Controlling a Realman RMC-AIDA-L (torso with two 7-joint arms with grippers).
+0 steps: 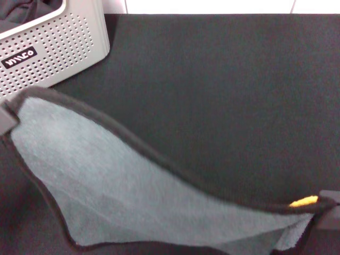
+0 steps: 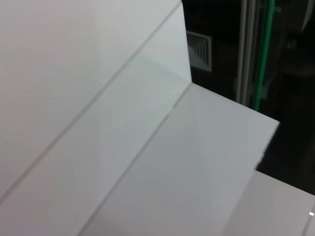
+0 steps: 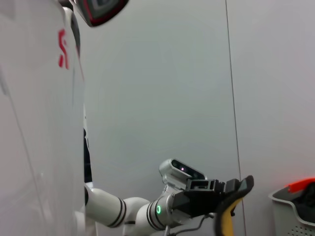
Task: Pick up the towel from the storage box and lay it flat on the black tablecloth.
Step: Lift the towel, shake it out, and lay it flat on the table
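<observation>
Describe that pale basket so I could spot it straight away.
Start from the wide black tablecloth that fills the head view. At its far left corner stands the storage box, beyond the grey-green towel. Its light grey walls full of small round holes and a black label with white lettering set it apart.

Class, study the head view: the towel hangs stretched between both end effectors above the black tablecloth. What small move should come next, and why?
Probably lower both ends together. The towel sags between the left end effector and the right end effector, grey-green face showing, over the black tablecloth, already out of the storage box.
</observation>
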